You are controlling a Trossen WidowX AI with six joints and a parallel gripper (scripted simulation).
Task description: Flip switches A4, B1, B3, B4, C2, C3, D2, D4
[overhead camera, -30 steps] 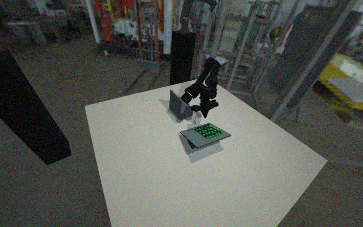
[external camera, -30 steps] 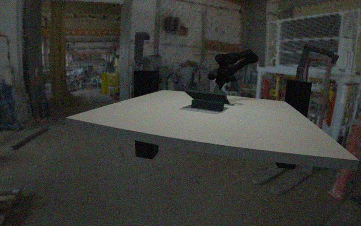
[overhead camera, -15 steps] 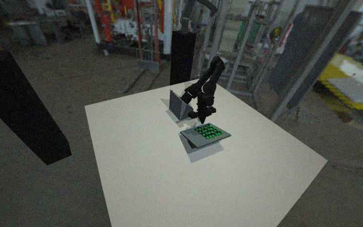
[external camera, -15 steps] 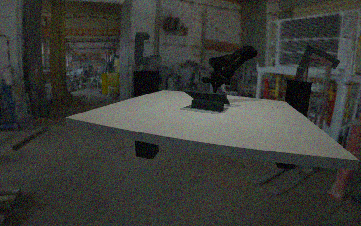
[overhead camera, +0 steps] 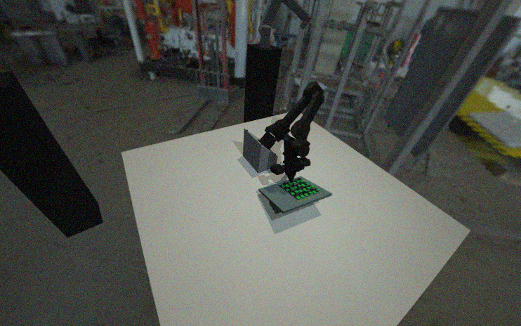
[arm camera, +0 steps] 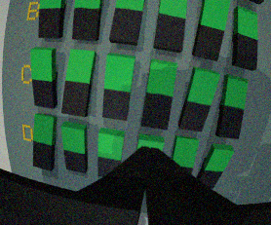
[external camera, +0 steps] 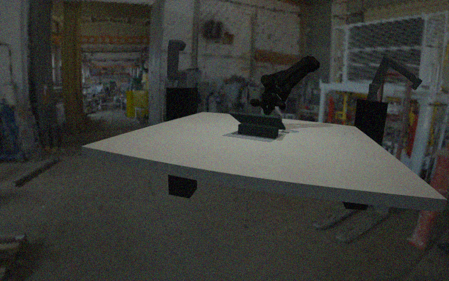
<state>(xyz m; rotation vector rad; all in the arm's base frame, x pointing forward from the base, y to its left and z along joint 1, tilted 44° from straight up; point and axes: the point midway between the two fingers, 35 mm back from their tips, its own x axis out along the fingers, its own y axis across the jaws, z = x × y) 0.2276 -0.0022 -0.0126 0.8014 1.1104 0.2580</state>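
Dim workshop clutter is surrounding a pale worktop [overhead camera: 213, 242] carrying the panel [overhead camera: 272, 196]. Its pincer [arm camera: 144, 159], clenched on nothing, is hovering at 6 o'clock over row D; the stiff rockers [arm camera: 118, 81] are probably wanting firm presses on raised ends.

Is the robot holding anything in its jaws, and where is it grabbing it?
Nothing is held. The gripper has its jaws shut together on nothing, poised over row D of the switch panel.

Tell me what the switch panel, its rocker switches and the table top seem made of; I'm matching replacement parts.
Panel: flat grey-green plate, matte, perhaps painted metal or plastic; no glare. Rocker switches: likely moulded plastic, half bright green, half black, with even colour. Table top: smooth off-white slab, matte, maybe laminate; no grain visible.
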